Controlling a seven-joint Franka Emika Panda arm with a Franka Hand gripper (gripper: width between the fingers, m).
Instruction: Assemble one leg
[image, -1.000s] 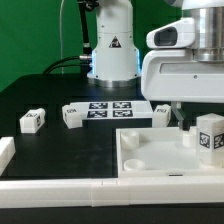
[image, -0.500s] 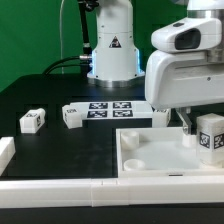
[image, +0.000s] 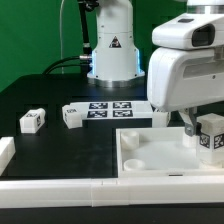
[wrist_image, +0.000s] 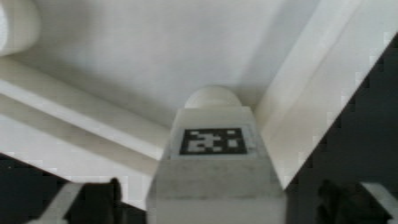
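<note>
A leg (image: 211, 136), a small white block with marker tags, stands upright in the near corner of the large white tray-like piece (image: 150, 160), at the exterior view's right. My gripper (image: 200, 129) hangs right over it. In the wrist view the leg (wrist_image: 215, 140) rises between my two dark fingers (wrist_image: 93, 203), with a gap on each side. The gripper (wrist_image: 217, 206) is open around the leg and not touching it. Two more legs (image: 32, 121) (image: 73, 116) lie on the black table at the left. Another leg (image: 160, 116) shows partly beside the arm.
The marker board (image: 110, 108) lies flat mid-table in front of the robot base (image: 110, 55). A long white bar (image: 60, 186) edges the table's front, and a short white bar end (image: 5, 150) sits at the left edge.
The arm has turned the gripper in place over the upright leg. The leg and the other parts have not moved.
</note>
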